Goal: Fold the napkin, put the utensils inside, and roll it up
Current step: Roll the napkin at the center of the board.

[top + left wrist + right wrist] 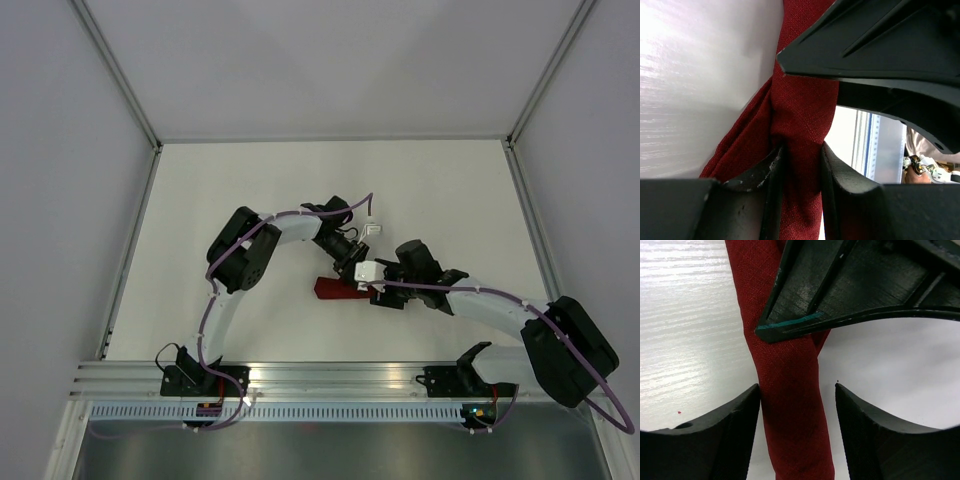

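- The napkin point(333, 290), dark red, lies on the white counter point(250, 190) as a narrow bundle. It sits near the middle of the counter in the top view, a little toward 6 o'clock, and runs roughly from 9 o'clock to 3 o'clock.
- Both arms meet over the napkin's 3 o'clock end, and that end is hidden beneath them.
- The left end effector point(350, 272) reaches the bundle from about 12 o'clock. The right end effector point(375, 293) comes at it from 3 o'clock, and the two are just beside each other.
- In the left wrist view, the left end effector's jaws stand narrow. Its two black fingers point(760, 190) are pressed against either side of a bunched fold of cloth, so it is pinching the napkin.
- Above that pinch the cloth point(800, 110) runs toward 12 o'clock and spreads out toward 7 o'clock onto the counter.
- A black finger point(875, 45) of the right end effector crosses the same view at 1 o'clock, touching or nearly touching the cloth.
- In the right wrist view, the right end effector's jaws stand apart and straddle the rolled cloth point(787, 410).
- The finger point(730, 440) at 7 o'clock touches the roll, while a thin strip of counter shows between the roll and the other finger. It is not clamped.
- A finger point(840, 290) of the left end effector lies across the roll at 12 o'clock in that view.
- The roll looks tight and smooth, with a loose flap peeking out at its right side under that finger.
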Controlling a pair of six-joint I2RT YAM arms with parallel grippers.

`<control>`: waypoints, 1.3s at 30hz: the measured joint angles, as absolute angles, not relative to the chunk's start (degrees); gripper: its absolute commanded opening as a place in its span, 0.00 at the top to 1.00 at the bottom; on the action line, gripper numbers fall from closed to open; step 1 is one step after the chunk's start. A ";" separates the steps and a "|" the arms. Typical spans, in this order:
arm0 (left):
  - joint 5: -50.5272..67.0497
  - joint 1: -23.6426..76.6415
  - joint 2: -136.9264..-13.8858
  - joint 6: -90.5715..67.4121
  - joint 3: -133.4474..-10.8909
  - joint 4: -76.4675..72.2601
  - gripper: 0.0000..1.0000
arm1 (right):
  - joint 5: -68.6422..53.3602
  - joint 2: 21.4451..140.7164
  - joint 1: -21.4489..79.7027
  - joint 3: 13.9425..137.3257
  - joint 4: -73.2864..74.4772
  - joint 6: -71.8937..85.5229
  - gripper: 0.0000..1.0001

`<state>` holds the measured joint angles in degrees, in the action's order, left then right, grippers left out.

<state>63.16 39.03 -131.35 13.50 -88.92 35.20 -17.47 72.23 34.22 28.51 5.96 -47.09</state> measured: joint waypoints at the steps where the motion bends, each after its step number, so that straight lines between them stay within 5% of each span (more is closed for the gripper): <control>1: 63.16 39.05 -131.35 13.50 -88.92 35.55 0.70 | -17.45 72.64 34.30 28.51 6.00 -47.13 0.39; 7: 63.05 39.05 -131.22 13.50 -88.92 35.88 0.63 | -18.13 73.63 34.50 28.80 7.53 -47.27 0.68; 14: 59.70 39.18 -129.32 13.50 -88.47 35.59 0.56 | -18.46 74.32 34.50 30.24 9.39 -47.27 0.71; 16: 58.96 39.11 -128.88 13.52 -88.23 35.44 0.46 | -18.59 74.78 34.48 30.83 9.96 -47.27 0.71; 29: 52.05 36.10 -121.19 13.17 -81.52 30.74 0.46 | -19.22 77.43 34.33 33.39 11.97 -47.42 0.74; 39: 35.88 32.27 -100.03 7.05 -63.16 9.58 0.45 | -23.27 84.68 32.62 41.43 19.11 -48.56 0.75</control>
